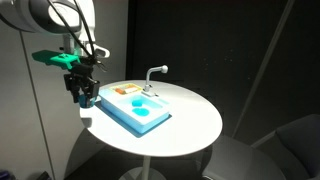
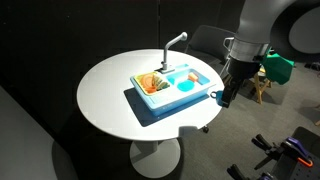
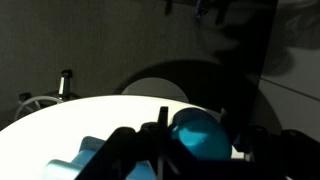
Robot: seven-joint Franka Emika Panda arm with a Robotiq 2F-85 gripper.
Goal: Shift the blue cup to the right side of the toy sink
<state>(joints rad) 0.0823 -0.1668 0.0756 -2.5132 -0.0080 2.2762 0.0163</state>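
The blue cup point(image 3: 202, 140) fills the space between my gripper's fingers point(image 3: 194, 126) in the wrist view, and the gripper is shut on it. In both exterior views the gripper point(image 1: 86, 95) point(image 2: 224, 95) hangs just off one short end of the toy sink point(image 1: 118, 112) point(image 2: 148, 103), well above the table's edge. The cup can be made out there. The sink is light blue with a rectangular basin, a white faucet point(image 1: 156, 72) point(image 2: 176, 41) and an orange-and-white part point(image 1: 126, 91) point(image 2: 151, 82). A corner of the sink point(image 3: 80, 155) shows in the wrist view.
The sink lies on a round white pedestal table point(image 1: 190, 120) point(image 2: 105, 95) point(image 3: 70, 115). The surroundings are dark, with black curtains behind. A wooden stool point(image 2: 262, 88) and a green part of the robot point(image 2: 280, 68) stand beyond the table's edge.
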